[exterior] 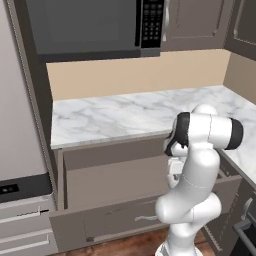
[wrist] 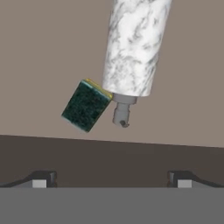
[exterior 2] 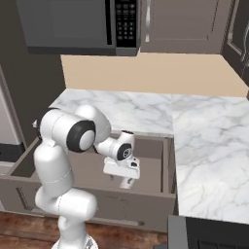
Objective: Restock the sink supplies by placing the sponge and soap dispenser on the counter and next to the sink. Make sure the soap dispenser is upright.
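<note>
In the hand view the soap dispenser [wrist: 133,43], a marbled grey-white bottle, lies on its side on the brown drawer floor, its grey pump head pointing toward my fingers. The sponge [wrist: 86,105] lies beside the pump, dark green side up with a yellow edge showing, and touches the bottle's shoulder. My gripper [wrist: 111,179] is open and empty, its fingertips [wrist: 40,180] spread wide, short of both things. From the right base view, the gripper [exterior 2: 125,182] hangs down inside the open drawer [exterior 2: 151,160]. The white marble counter [exterior: 110,117] runs above the drawer. The sink is out of view.
The drawer [exterior: 115,180] stands pulled out below the counter edge, with its front panel toward the base. A microwave [exterior: 95,25] hangs over the counter. The counter [exterior 2: 209,146] turns a corner to the right. A stove [exterior: 20,200] stands at the right.
</note>
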